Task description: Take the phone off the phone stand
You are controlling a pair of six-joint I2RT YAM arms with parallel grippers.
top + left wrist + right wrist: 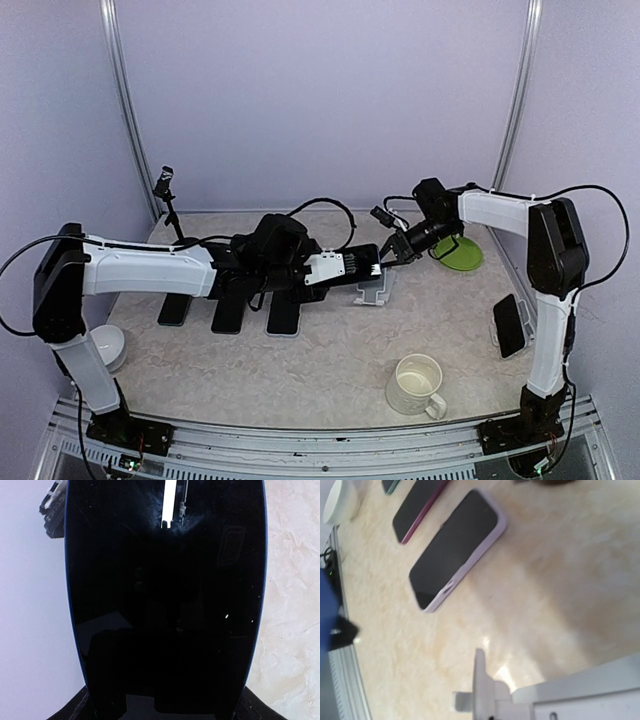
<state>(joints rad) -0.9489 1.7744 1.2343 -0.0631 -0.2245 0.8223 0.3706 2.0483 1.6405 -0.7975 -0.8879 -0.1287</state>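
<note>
Phone (165,605) fills the left wrist view, glossy black face toward the lens, with marbled table (295,580) visible along its right edge. It is pinched by the left gripper (348,267) (clamped at its near end, fingers hidden behind the glass). In the top view it is held roughly level, just above and behind the phone stand (372,293); contact between the two cannot be confirmed. Right gripper (397,250) is positioned just beside the phone's far end; whether its fingers are spread or pressed together cannot be told. Three spare phones (228,312) are laid flat in a row under the left arm, the rightmost being the lilac-cased phone (457,550). Mug (415,385) is stood near the front edge. Green plate (462,255) is seen just beyond the right gripper.
</note>
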